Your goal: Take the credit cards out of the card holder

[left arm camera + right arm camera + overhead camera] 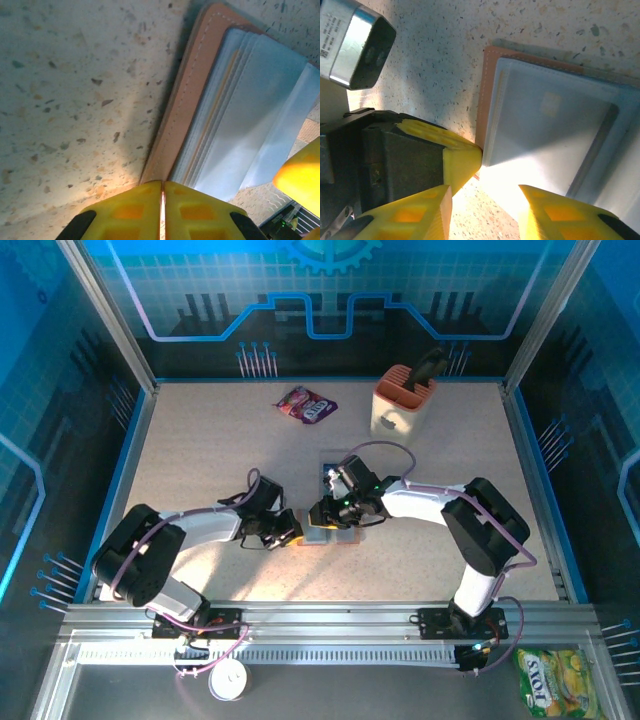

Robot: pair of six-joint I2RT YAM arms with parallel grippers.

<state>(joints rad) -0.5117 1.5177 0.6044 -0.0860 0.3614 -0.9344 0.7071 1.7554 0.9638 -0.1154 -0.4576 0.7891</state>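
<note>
Green-yellow snack packet at the near right, letters perhaps "STOY", silver label with print too small to read

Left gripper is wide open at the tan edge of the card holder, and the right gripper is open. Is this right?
No. The left gripper is shut, fingers together, at the card holder's tan edge; the left wrist view shows it. The right gripper is open.
</note>
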